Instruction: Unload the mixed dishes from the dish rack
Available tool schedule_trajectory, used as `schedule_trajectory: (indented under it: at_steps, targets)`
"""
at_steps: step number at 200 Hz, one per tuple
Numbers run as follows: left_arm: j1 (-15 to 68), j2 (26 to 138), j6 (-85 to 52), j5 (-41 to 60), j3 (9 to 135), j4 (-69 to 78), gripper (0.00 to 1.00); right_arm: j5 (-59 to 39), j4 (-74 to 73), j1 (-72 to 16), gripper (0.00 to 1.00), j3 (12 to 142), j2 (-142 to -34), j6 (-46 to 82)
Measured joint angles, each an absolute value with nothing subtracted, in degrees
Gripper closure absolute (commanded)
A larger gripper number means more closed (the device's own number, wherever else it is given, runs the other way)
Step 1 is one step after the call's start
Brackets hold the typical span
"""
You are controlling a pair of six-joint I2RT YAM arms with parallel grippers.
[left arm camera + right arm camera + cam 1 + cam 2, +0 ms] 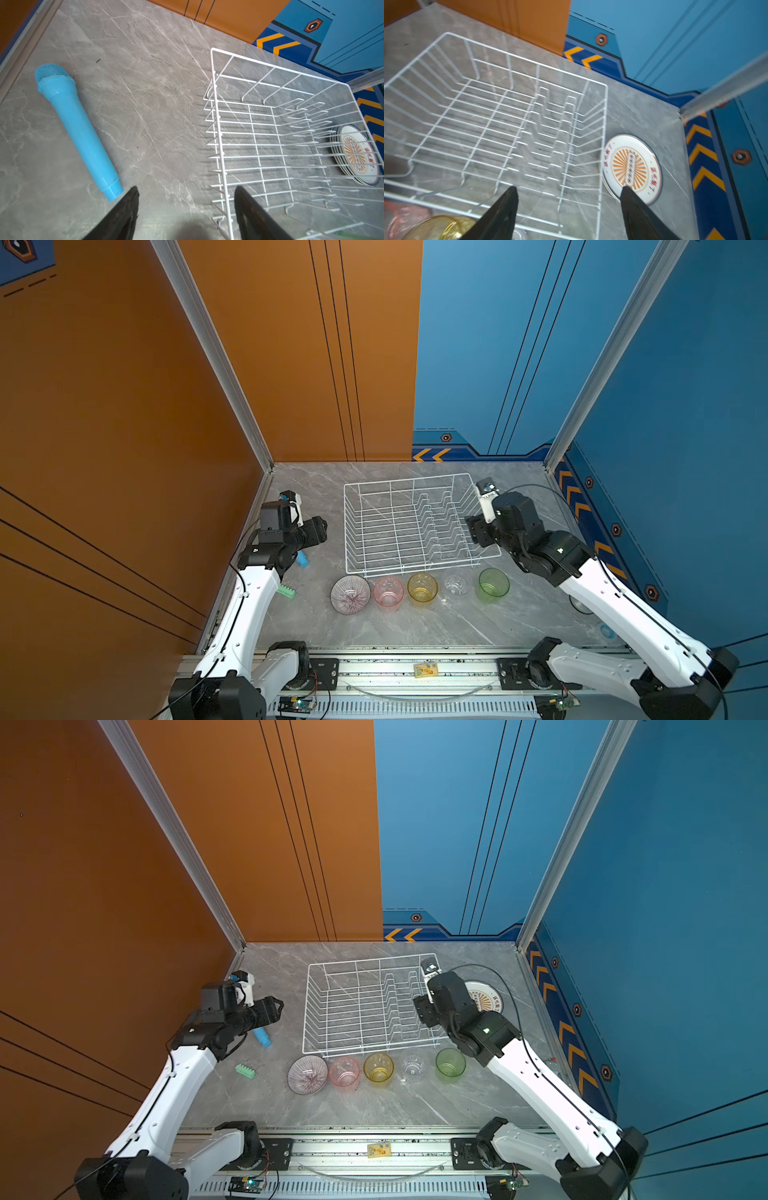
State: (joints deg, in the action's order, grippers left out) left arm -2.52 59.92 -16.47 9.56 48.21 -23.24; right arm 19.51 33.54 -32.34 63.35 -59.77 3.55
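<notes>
White plates, half hidden behind the right arm; left gripper and right gripper both spread wide, empty.

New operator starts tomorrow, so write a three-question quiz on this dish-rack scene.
1. True or false: a plate stands in the dish rack.
2. Which glass stands right next to the bowl? A green tumbler, B pink tumbler, C clear tumbler.
3. Where do the plates lie?
Key: 1 false; 2 B; 3 stacked on the table beside the rack, on the right arm's side.
</notes>
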Motion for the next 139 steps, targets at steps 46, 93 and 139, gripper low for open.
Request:
schedule_trajectory:
  at_steps: [46, 93, 139]
  targets:
    - [-2.6, 62.2, -14.4, 5.1, 34.3, -3.2, 0.25, 18.0, 25.2, -15.6, 0.21, 47.8, -49.0, 10.6]
    - [-2.6, 70.8, -9.6, 1.7, 26.1, 17.3, 0.02, 16.0, 20.0, -6.7, 0.21, 41.2, -48.0, 14.5]
    - [-2.6, 78.5, -5.7, 0.9, 21.9, 34.2, 0.02, 15.6, 13.7, -4.9, 0.20, 37.9, -48.1, 15.7]
